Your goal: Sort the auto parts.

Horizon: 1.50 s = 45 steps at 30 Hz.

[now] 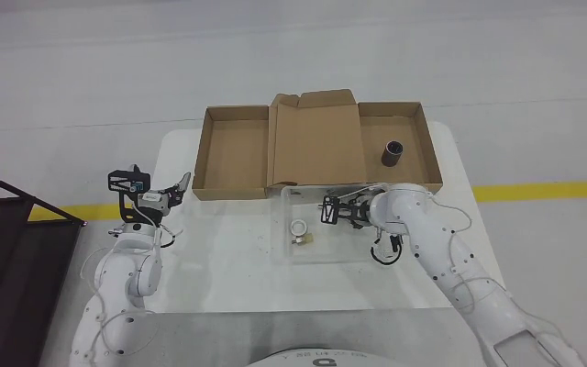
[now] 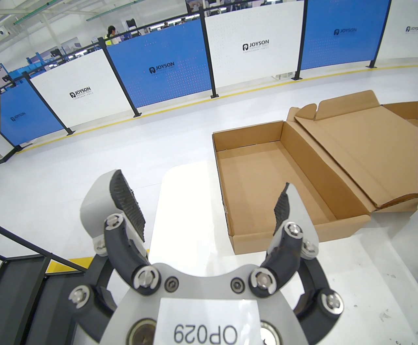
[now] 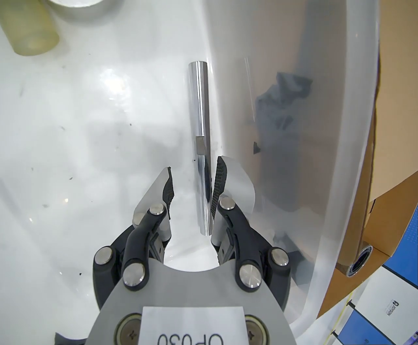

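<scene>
Straddling a steel rod (image 3: pixel 199 124) on the floor of the clear tray (image 3: pixel 343 163), the right gripper (image 3: pixel 196 165) is partly open and holds nothing; one pad looks to touch the rod's side, and the other stands apart from it. The rod lies flat, running along the tray wall on the box side and just beside it. Farther along the tray floor lie a pale yellow bush (image 3: pixel 29 36) and a ring (image 3: pixel 78 5), near each other and well apart from the rod. At the left edge of the table (image 1: pixel 211 266), the left gripper (image 2: pixel 202 183) hangs wide open with nothing in it, facing the box's left bay. Beyond the tray sits the cardboard box (image 1: pixel 234 151), a flap folded over its middle; a black cylinder (image 1: pixel 393 151) rests in its right bay. The step in hand appears to be picking the rod out of the tray, with one part sorted and three to go. The next move seems to call for closing squarely across the rod. The wall leaves little room for the pad on that side, and a smooth round bar could roll or slip from a shallow pinch.
</scene>
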Each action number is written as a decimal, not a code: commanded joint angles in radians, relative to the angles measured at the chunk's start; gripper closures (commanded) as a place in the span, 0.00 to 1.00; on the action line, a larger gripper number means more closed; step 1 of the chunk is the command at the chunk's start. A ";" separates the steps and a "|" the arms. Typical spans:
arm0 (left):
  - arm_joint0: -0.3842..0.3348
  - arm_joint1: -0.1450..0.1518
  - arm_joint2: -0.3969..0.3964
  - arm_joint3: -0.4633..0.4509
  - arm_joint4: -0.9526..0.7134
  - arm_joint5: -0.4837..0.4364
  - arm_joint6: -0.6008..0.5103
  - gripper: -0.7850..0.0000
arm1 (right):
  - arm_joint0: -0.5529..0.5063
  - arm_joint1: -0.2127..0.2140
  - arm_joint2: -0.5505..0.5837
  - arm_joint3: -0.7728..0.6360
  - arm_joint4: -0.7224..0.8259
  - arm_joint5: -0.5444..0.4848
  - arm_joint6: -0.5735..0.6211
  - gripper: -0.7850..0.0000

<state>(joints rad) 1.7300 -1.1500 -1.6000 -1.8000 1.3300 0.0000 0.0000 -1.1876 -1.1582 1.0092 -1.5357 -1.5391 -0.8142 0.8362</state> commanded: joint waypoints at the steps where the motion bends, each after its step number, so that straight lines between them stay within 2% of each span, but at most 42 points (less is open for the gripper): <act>1: 0.000 0.000 0.000 0.000 0.000 0.000 0.000 0.00 | 0.021 -0.007 -0.023 0.022 0.018 0.012 0.013 0.67; 9: 0.000 0.000 0.000 0.000 0.000 0.000 0.000 0.00 | 0.061 -0.016 -0.048 0.070 0.074 0.003 0.027 0.77; 16: 0.000 0.000 0.000 0.000 0.000 0.000 0.000 0.00 | 0.071 -0.017 -0.062 0.091 0.093 -0.005 0.044 0.78; 17: 0.000 0.000 0.000 0.000 0.000 0.000 0.000 0.00 | 0.073 -0.017 -0.064 0.093 0.095 -0.005 0.043 0.82; 19: 0.000 0.000 0.000 0.000 0.000 0.000 0.000 0.00 | 0.074 -0.016 -0.067 0.094 0.095 -0.004 0.041 1.00; 27: 0.000 0.000 0.000 0.000 0.000 0.000 0.000 0.00 | 0.033 0.004 -0.020 0.002 0.092 -0.033 -0.026 1.00; 37: 0.000 0.000 0.000 0.000 0.000 0.000 0.000 0.00 | -0.162 0.057 0.141 -0.231 0.057 -0.040 -0.162 1.00; 45: 0.000 0.000 0.000 0.000 0.000 0.000 0.000 0.00 | -0.289 0.083 0.254 -0.334 0.040 0.006 -0.254 1.00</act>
<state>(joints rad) 1.7300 -1.1500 -1.6000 -1.8000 1.3300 0.0000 0.0000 -1.4655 -1.0767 1.2529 -1.8600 -1.4973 -0.8180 0.5935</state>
